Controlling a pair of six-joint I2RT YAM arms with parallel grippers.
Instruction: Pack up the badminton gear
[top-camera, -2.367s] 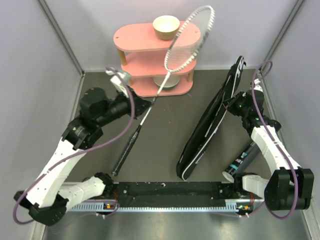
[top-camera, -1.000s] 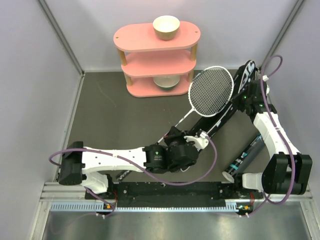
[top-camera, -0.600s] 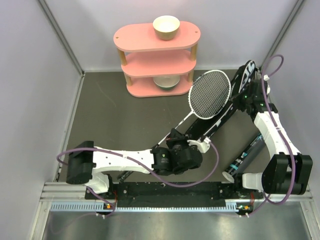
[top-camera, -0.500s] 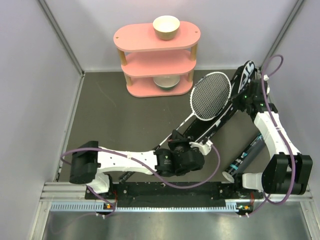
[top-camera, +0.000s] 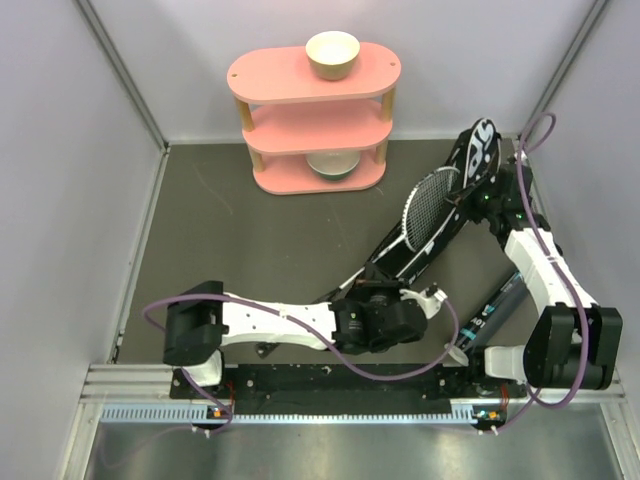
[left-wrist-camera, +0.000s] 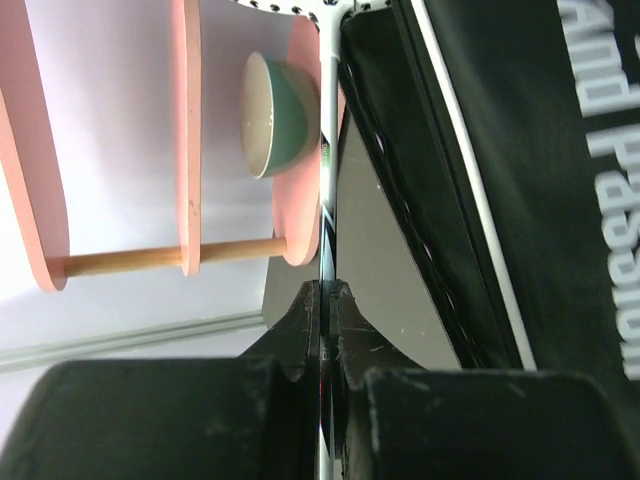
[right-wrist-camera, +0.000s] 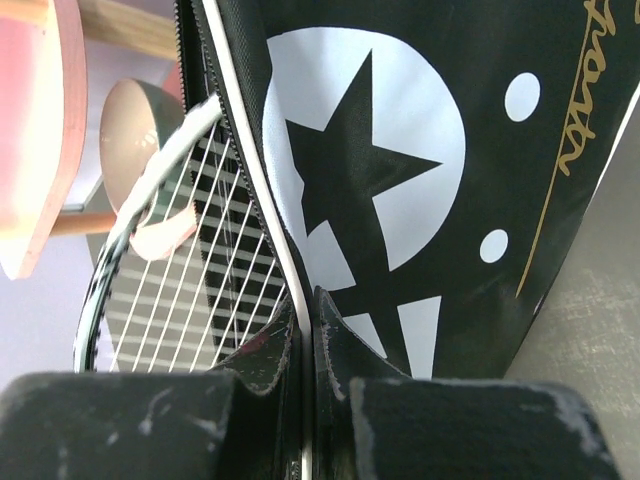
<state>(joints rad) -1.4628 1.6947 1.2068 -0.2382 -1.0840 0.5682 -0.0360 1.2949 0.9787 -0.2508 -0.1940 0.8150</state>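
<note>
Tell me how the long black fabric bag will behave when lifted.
Likely floppy: the bag is thin cloth. Probably light: the right gripper's pinch on its rim holds that edge up. It may sag shut on the silver-framed racket.

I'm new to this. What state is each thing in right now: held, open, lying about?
Racket, shaft clamped in the left fingers, head partway inside the bag.
Bag, unzipped, edge pinched by the right fingers.
Black tube, lying on the table, untouched.
Top bowl, upright on the pink shelf.
Lower bowl, upright on the bottom tier.
</note>
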